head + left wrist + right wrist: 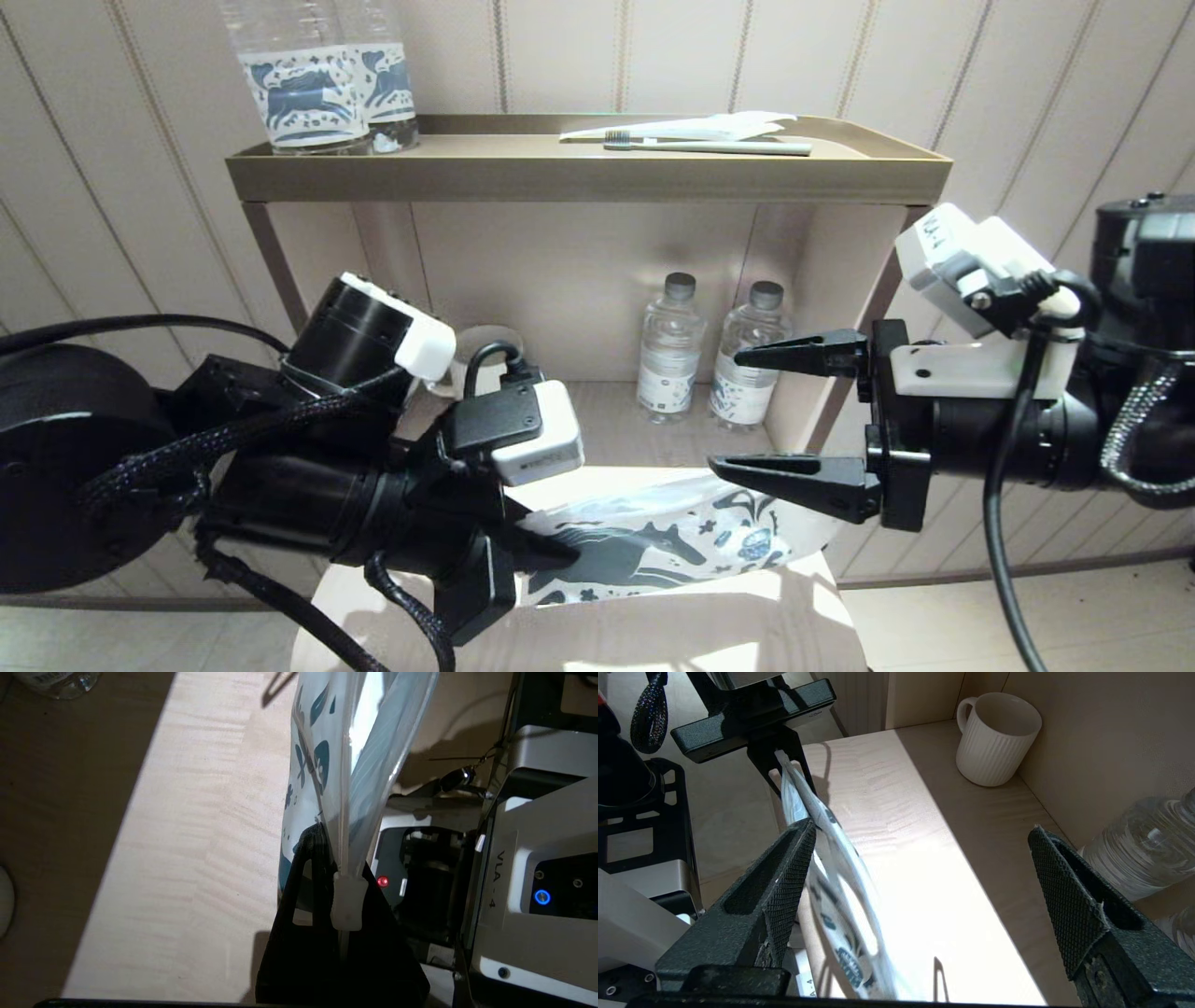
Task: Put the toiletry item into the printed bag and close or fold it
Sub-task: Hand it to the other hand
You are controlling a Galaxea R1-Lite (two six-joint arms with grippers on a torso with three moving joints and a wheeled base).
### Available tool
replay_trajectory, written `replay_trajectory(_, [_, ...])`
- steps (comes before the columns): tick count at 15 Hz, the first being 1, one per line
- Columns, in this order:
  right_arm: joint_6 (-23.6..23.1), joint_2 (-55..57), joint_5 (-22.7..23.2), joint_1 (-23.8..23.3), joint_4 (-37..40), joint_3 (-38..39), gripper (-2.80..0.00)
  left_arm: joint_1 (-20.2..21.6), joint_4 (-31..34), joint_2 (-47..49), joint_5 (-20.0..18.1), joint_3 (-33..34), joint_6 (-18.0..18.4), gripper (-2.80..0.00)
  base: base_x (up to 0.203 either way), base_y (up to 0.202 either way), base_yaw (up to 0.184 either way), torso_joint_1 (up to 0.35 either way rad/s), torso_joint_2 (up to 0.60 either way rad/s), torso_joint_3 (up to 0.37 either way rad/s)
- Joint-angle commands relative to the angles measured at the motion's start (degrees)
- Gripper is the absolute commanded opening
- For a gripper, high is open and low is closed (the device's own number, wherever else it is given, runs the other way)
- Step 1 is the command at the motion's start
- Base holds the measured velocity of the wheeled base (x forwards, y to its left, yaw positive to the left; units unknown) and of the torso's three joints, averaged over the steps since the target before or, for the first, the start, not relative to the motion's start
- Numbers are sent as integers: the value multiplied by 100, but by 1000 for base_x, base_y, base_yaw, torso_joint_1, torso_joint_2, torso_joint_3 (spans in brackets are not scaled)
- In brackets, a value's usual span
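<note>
- Pale wood forms the lower shelf of a small stand, lit by a bright patch of sun, with the printed bag held up over its front part.
- The left tool is clamped on one end of the printed bag; in the left wrist view its black fingers pinch the bag's edge beside a small white clip-like tab.
- The printed bag stands on edge, its blue-grey horse facing the head camera, and its two walls part slightly toward the far end.
- The right tool hovers at the bag's other end with its jaws spread wide and nothing between them; its lower finger is just above the bag's top edge.
- A white ribbed mug stands in the back corner of the lower shelf.
- Two small water bottles stand side by side at the back of that shelf.
- On the top tray lie a toothbrush and a plain white wrapper, well apart from two printed bottles.
</note>
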Motion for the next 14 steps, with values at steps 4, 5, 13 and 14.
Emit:
replay_trajectory(4, [424,5,11,17,282,-238,0,-315,1078,231,586,-933,105,-280,0,0,0,0,0,0])
replay_trajectory(5, [480,0,6,13,296,-241,0,-327,1091,199,627,-934,106,-280,0,0,0,0,0,0])
replay_trajectory(13, [1143,-177,-33,69,1724,-1099,-280,-327,1216,-48,543,-1320,-351,-280,0,0,0,0,0,0])
replay_trajectory(14, [1158,-191,-40,70,1858,-1208,-280,-365,1204,-62,536,-1325,-455,-280,0,0,0,0,0,0])
